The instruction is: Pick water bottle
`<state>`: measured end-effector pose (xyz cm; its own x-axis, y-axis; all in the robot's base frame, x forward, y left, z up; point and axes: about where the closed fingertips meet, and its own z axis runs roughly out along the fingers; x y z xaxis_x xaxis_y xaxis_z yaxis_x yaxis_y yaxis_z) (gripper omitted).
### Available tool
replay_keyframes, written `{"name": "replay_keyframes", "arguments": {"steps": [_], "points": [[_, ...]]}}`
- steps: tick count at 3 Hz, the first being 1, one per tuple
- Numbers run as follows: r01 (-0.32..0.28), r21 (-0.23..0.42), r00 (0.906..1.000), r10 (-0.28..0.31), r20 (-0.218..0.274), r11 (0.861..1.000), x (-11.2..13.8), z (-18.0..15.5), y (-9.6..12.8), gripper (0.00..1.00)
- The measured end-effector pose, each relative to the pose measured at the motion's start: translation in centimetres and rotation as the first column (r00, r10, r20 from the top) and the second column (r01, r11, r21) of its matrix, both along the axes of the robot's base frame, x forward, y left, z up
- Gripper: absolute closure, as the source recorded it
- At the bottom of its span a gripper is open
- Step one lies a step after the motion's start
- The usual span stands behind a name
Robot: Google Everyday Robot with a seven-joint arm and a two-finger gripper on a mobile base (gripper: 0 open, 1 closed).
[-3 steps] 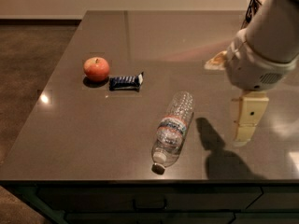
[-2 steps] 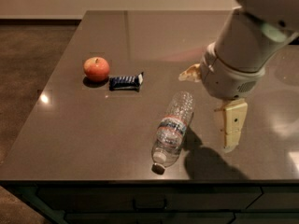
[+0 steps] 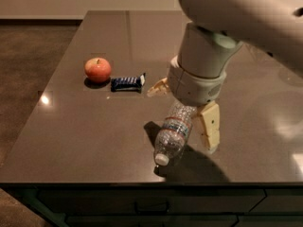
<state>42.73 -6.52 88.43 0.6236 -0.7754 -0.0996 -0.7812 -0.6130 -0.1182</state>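
The water bottle (image 3: 171, 137) is clear ribbed plastic with a blue, white and red label band. It lies on its side on the dark table (image 3: 85, 136), white cap toward the front edge. My gripper (image 3: 182, 120) is right over its far end, open. One cream finger (image 3: 209, 126) stands just right of the bottle and the other (image 3: 157, 87) sticks out to the left behind it. The wrist hides the bottle's base.
A red apple (image 3: 98, 69) and a blue snack bar (image 3: 127, 82) lie on the table to the left, apart from the bottle. The table's front edge runs just below the bottle's cap. My large white arm fills the upper right.
My arm has swung left from the right side of the table, and the gripper now hangs over the bottle's far end. The bottle, apple and snack bar have not moved.
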Motion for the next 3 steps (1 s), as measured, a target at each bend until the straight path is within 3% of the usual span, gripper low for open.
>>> {"name": "replay_keyframes", "arguments": {"steps": [2, 3], "points": [[-0.135, -0.008, 0.9892, 0.134, -0.060, 0.991, -0.4, -3.3, 2.6, 0.00], [-0.158, -0.024, 0.9843, 0.156, -0.082, 0.987, -0.4, -4.6, 3.0, 0.18]]}}
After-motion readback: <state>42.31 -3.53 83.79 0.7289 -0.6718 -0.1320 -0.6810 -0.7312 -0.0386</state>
